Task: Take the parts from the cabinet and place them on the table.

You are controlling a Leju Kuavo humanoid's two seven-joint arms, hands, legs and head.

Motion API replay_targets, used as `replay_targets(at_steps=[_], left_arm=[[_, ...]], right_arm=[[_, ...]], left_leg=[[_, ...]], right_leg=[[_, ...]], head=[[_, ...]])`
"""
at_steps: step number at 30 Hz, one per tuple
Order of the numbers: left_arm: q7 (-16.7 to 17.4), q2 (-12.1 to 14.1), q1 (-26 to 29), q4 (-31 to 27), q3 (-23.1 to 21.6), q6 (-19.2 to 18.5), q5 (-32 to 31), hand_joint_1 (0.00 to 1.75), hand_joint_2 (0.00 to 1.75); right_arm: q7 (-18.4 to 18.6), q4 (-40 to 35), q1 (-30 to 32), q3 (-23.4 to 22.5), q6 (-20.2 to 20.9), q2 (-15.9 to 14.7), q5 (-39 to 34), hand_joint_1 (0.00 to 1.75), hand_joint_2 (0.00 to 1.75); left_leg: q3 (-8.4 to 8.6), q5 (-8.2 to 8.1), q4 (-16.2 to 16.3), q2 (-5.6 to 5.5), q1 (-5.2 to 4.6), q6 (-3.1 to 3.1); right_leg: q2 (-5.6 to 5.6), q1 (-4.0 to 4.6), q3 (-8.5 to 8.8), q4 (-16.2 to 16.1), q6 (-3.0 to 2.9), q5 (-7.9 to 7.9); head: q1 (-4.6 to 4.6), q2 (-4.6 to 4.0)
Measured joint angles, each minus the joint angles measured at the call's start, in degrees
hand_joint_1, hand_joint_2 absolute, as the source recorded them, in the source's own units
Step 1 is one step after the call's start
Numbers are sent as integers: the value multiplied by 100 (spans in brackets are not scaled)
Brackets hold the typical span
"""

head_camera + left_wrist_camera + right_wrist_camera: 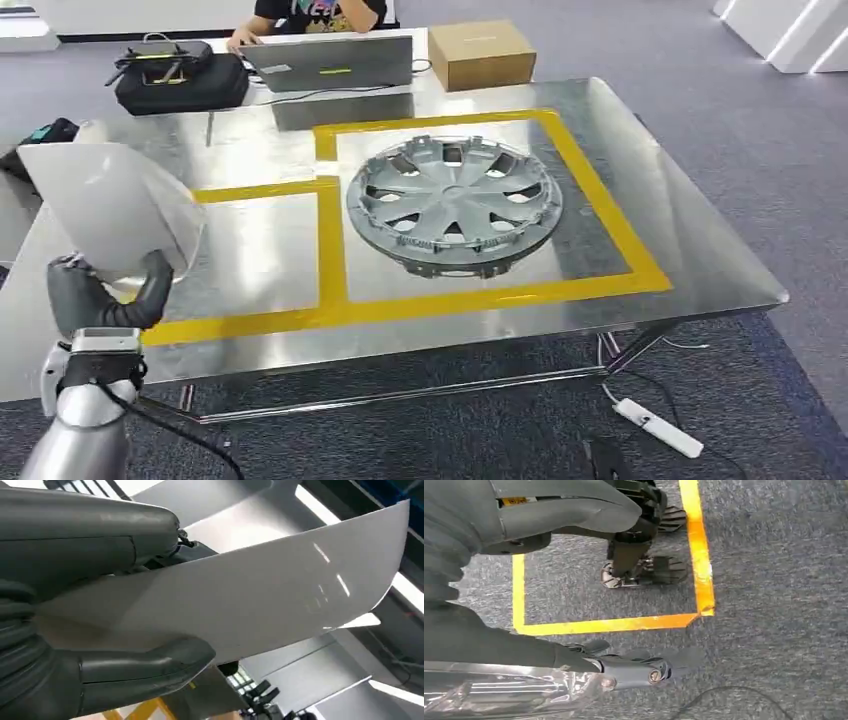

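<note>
Gripping a white curved panel [110, 205] at lower left, the left robot hand [100, 295] carries it toward the counter [690, 255], beside the hubcap [455, 200]; the right robot hand [574, 510] holds nothing, fingers apart.

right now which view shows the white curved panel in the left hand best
The left wrist view: the white curved plastic panel spans the picture, gripped by the left hand. The head view shows it smaller, above the table's edge.

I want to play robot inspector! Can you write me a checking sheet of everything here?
Surface: shiny steel table marked with yellow tape.
Job's things: silver plastic hubcap inside the right tape box; curved white panel.
Clutter: brown cardboard box, grey laptop, black bag.
Hands: left hand holds the panel; right hand hangs over the carpet, holding nothing.
Cables: white power strip on the floor.
Surroundings: a person behind the laptop.
</note>
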Motion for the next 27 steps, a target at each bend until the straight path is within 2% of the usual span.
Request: replay_targets(at_steps=[3, 6, 8, 11, 12, 15, 18, 20, 24, 26, 27], left_arm=[[347, 90, -434, 741, -381, -42, -538, 175, 175], [472, 120, -861, 1698, -640, 74, -766, 175, 175], [478, 118, -1155, 2401, -754, 373, -1030, 175, 175], [628, 118, -1533, 3506, -951, 1094, -1891, 175, 175], [728, 118, -1658, 3821, -1001, 1185, -2081, 175, 175], [1239, 94, -2019, 4800, -1182, 1134, -2588, 175, 175], [1522, 70, -2300, 5418, -1320, 1117, -2839, 175, 175], [1946, 61, -2483, 5773, -1422, 1125, -3224, 175, 175], [2022, 61, -2511, 5834, -1446, 1126, -3292, 175, 175], [2304, 57, -2623, 6079, -1549, 1121, -3496, 175, 175], [2634, 44, -2798, 6439, -1646, 1095, -3665, 175, 175]], right_arm=[[390, 4, 56, 124, 113, 24, 183, 0, 175], [625, 15, 188, 290, 222, 83, 423, 0, 175], [682, 28, 280, 407, 275, 114, 538, 0, 175], [775, 42, 360, 548, 319, 151, 634, 0, 175], [806, 42, 368, 573, 319, 151, 632, 0, 175], [821, 42, 355, 614, 308, 149, 570, 0, 175], [815, 39, 308, 638, 308, 149, 529, 0, 175], [747, 39, 273, 647, 312, 149, 520, 0, 175], [742, 39, 266, 647, 312, 149, 518, 0, 175], [719, 41, 221, 662, 321, 151, 509, 0, 175], [719, 42, 169, 691, 343, 151, 509, 0, 175]], left_leg=[[-2, 1, 0, -1, -3, 4], [-5, -1, 0, -1, -4, 7], [-6, -2, 0, -1, -5, 9], [-7, -3, 1, 1, -7, 10], [-7, -3, 1, 1, -7, 10], [-7, -3, 1, 2, -7, 10], [-6, -3, 0, 1, -7, 11], [-5, -2, 0, 1, -7, 12], [-5, -2, 0, 0, -7, 12], [-1, -1, 0, 1, -7, 12], [14, -1, 0, 1, -7, 12]], right_leg=[[-3, -4, 8, -9, 4, 3], [0, -5, 8, -16, 11, 7], [1, -5, 8, -17, 11, 7], [9, -7, 4, -18, 11, 7], [8, -7, 4, -18, 11, 7], [10, -7, 4, -18, 11, 7], [5, -7, 8, -18, 11, 7], [1, -7, 14, -18, 11, 7], [1, -7, 14, -18, 11, 7], [5, -7, 16, -18, 12, 8], [6, -7, 30, -18, 11, 10]], head=[[0, 0], [2, 0], [0, 0], [-4, 0], [2, 0], [-2, 0], [-2, 0], [0, 0], [0, 0], [-2, 0], [0, 0]])
